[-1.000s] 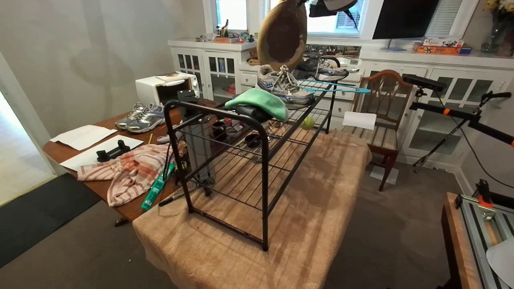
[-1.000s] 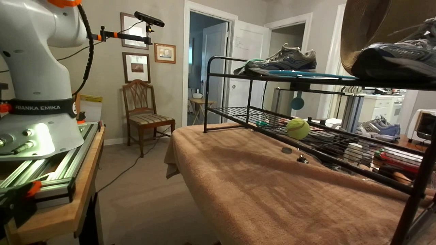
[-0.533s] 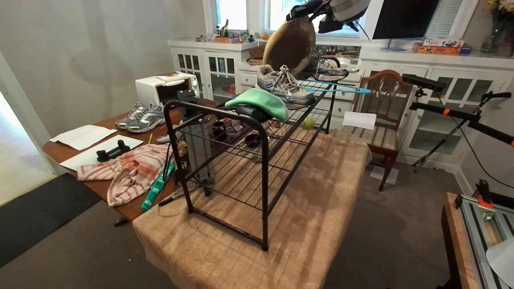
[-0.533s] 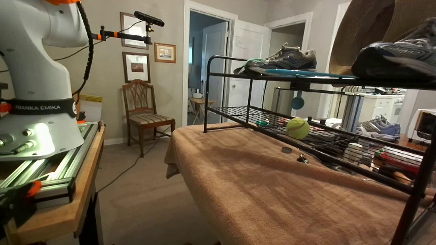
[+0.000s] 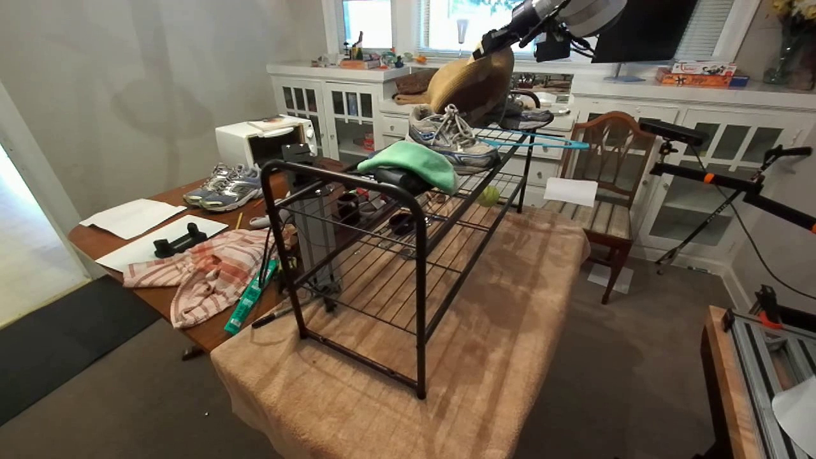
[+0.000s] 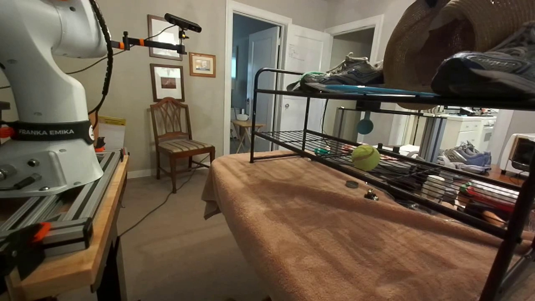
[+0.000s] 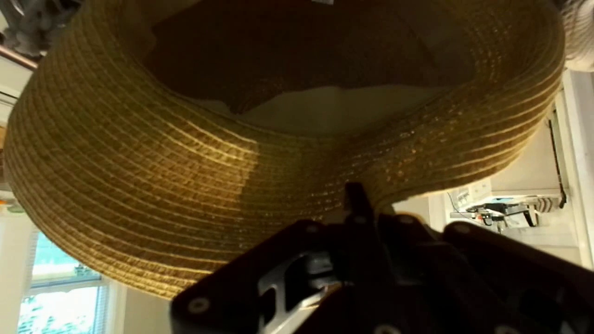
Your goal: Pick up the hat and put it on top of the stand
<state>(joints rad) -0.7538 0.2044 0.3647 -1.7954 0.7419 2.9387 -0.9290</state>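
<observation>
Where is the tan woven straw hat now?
In an exterior view, the hat is right of top centre, held in the black gripper, behind the nearer laced gray sneaker.

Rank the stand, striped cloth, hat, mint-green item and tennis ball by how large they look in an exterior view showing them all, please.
In an exterior view, largest first:
1. Stand
2. Striped cloth
3. Hat and mint-green item: close in size, the latter nearer, so unranked
4. Tennis ball

Straw hat [image 7: 274,144], brim pinched by the end effector [image 7: 371,204], crown's inside too dark to read
</observation>
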